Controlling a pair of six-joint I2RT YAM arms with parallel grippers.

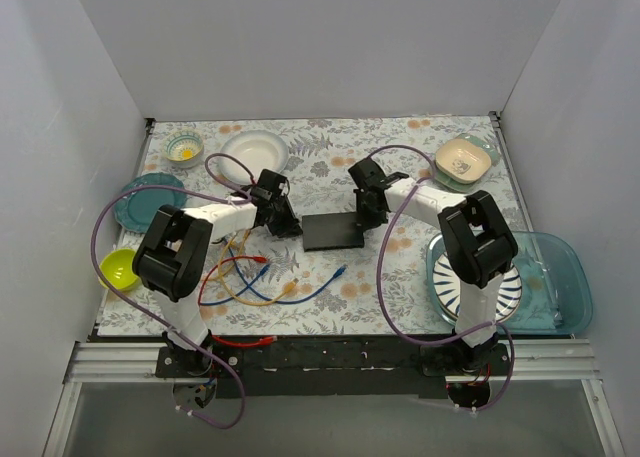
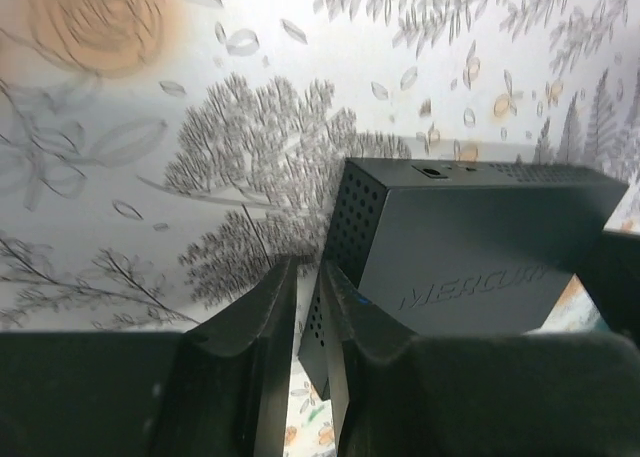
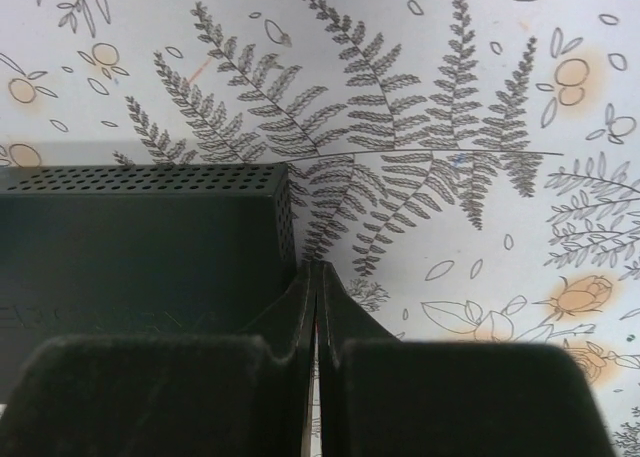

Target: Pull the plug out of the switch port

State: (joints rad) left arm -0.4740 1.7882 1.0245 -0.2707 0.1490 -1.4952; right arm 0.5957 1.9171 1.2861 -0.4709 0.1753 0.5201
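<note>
1 word can be read: raised lettering on the lid of the switch [image 2: 470,267] spells "MERCUR", with the rest cut off at the frame's dark edge. From the right wrist we see only faint letter ends on that lid, too cropped to read.

The switch lies near the middle of the desk [image 1: 330,177], on a leaf-patterned cloth. 2 arms fold in toward it, elbows raised and wrists angled inward, 1 at each short end.

The left gripper [image 2: 308,277] sits at the switch's left corner, its jaws nearly together with a slim gap. The perforated side wall shows through that gap, and we cannot tell whether anything is pinched. The right gripper [image 3: 316,272] is clenched with its fingers pressed flat together on nothing, just beside the switch's right corner.

Bare cloth stretches beyond the switch's far edge. Loose cables [image 1: 250,277] in red, blue and yellow sprawl near its front left. The white bowl [image 1: 255,149], teal plate [image 1: 148,199] and beige dish [image 1: 465,160] sit well apart near the desk's edges, and a clear blue tray [image 1: 565,277] is at the right.
</note>
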